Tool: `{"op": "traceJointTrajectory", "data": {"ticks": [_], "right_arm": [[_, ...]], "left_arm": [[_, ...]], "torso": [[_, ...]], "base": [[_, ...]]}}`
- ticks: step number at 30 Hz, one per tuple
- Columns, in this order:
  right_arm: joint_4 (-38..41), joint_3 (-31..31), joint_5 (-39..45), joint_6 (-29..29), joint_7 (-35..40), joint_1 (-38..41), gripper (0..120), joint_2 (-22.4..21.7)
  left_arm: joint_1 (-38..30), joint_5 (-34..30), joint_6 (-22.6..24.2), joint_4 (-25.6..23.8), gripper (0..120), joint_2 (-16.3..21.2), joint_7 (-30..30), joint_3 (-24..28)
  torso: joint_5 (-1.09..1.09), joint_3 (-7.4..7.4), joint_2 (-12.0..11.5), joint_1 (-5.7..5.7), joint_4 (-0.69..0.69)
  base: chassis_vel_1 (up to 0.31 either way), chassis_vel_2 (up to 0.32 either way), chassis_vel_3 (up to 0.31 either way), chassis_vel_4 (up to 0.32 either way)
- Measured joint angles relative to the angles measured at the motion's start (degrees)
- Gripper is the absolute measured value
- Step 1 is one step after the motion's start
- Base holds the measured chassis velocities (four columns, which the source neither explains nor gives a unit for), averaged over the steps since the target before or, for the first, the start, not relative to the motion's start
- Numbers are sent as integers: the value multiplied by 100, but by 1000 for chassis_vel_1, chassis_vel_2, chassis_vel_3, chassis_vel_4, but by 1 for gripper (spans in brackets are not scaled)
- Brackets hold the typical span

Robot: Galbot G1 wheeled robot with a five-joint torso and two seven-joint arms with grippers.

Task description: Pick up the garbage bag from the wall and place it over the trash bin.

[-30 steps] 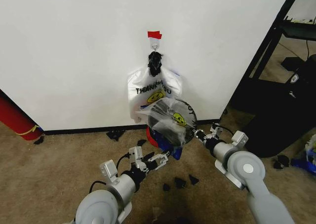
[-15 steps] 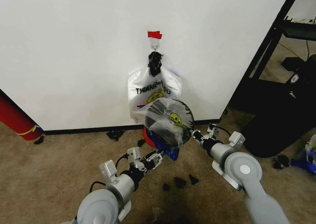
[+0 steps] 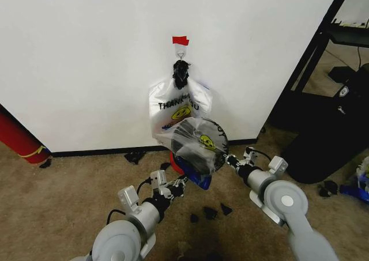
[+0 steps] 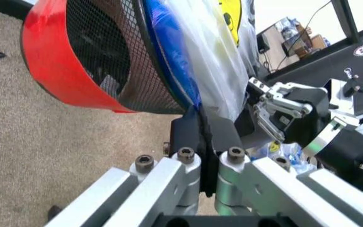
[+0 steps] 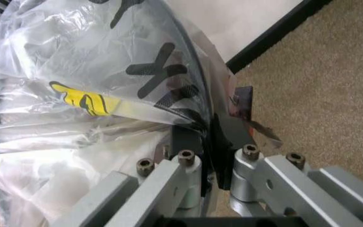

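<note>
The garbage bag (image 3: pixel 199 144), thin and translucent with a yellow smiley and a blue patch, is stretched across the mouth of the trash bin (image 3: pixel 174 160). The bin is black mesh with a red base and stands tilted, mouth toward me, in front of the wall (image 3: pixel 86 59). My left gripper (image 3: pixel 183 182) is shut on the bag's lower edge at the rim. In the left wrist view the left gripper (image 4: pixel 202 128) pinches the bag (image 4: pixel 216 56) beside the mesh bin (image 4: pixel 68 66). My right gripper (image 3: pixel 228 158) is shut on the bag's right edge. Its wrist view shows the right gripper (image 5: pixel 211 137) clamping the bag (image 5: pixel 74 71).
A "THANK YOU" bag (image 3: pixel 173 106) hangs from a hook under a black knot (image 3: pixel 181 72) and red tape (image 3: pixel 180 40). Black scraps (image 3: pixel 210 212) lie on the carpet. A red cylinder (image 3: pixel 17 137) leans at left. A large black bulk (image 3: pixel 326 140) and a black frame (image 3: pixel 314 48) stand at right.
The bag now lies further down over the bin's rim. My left gripper has moved down slightly and closed on the bag. The right gripper has shifted slightly with the bag's edge.
</note>
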Motion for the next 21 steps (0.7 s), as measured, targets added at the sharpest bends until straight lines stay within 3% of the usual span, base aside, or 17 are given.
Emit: {"op": "traceJointTrajectory", "data": {"ticks": [5, 21], "right_arm": [[33, 29, 83, 0, 17, 3, 0, 28], [75, 18, 170, -100, 49, 9, 0, 51]], "left_arm": [[39, 56, -23, 74, 0, -15, 3, 0], [-155, 355, -139, 963, 0, -49, -110, 84]], "torso": [[0, 0, 0, 0, 0], [0, 0, 0, 0, 0]], "base": [[0, 0, 0, 0], [0, 0, 0, 0]]}}
